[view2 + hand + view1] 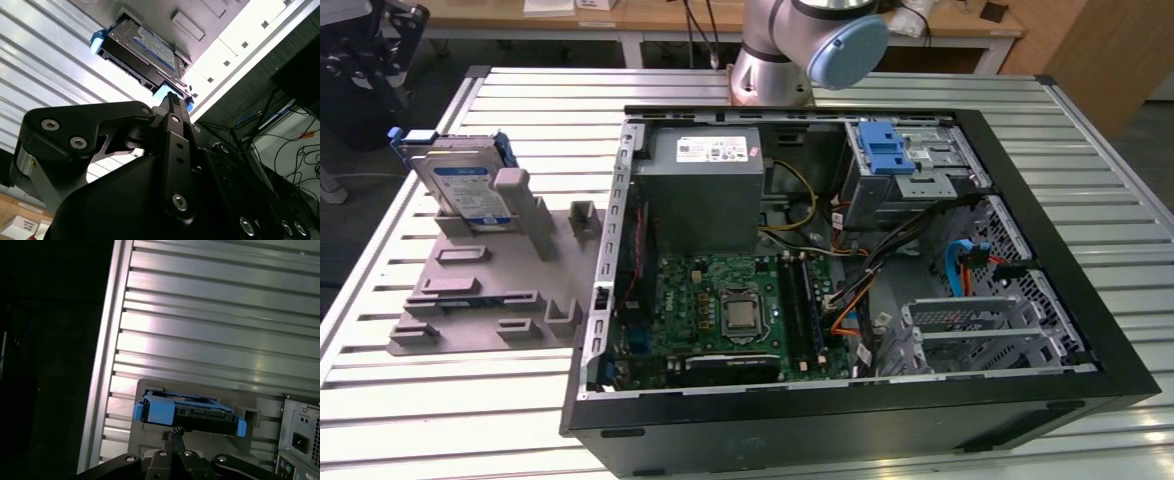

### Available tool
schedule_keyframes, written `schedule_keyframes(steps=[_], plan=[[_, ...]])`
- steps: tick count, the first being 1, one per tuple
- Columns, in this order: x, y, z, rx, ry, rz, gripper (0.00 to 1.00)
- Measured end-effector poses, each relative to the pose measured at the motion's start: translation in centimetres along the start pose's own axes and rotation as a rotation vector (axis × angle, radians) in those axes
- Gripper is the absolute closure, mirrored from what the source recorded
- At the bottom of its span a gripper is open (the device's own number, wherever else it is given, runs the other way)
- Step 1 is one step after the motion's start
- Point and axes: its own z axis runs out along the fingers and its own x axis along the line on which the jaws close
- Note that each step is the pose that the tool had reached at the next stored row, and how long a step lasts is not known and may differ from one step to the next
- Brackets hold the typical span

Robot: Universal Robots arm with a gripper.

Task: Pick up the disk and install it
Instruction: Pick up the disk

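Disk (187, 412), one only, just beyond the tips of the one hand (173, 431) and apart from them. Hand's fingers drawn fully together, nothing held between them. Same closed hand (172, 100) in the second wrist view, tips pointing toward the disk (140, 47), white-and-blue label side showing.

In the exterior view, disk (460, 180) standing on edge with a blue carrier round it. Slotted into one grey fixture plate (480, 290), outside the computer case (854, 420) and just beside the case's open metal wall. Several empty grey holders on the same plate, nearer the case's front corner.

One slatted metal counter (1067, 110) under plate and case alike.

Case: one, lying on its side, lid off. Inside it, one grey power supply box (707, 190) with a white sticker, one green motherboard (720, 310) next to that box, one blue ridged latch (897, 150) on the drive cage at the case's far corner. One arm (787, 45) rising just behind the case's far wall.
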Motion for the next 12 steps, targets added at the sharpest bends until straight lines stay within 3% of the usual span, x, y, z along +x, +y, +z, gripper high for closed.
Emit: schedule_keyframes(steps=[12], plan=[[0.01, 0.00, 0.00, 0.0005, 0.0018, -0.041, 0.89]])
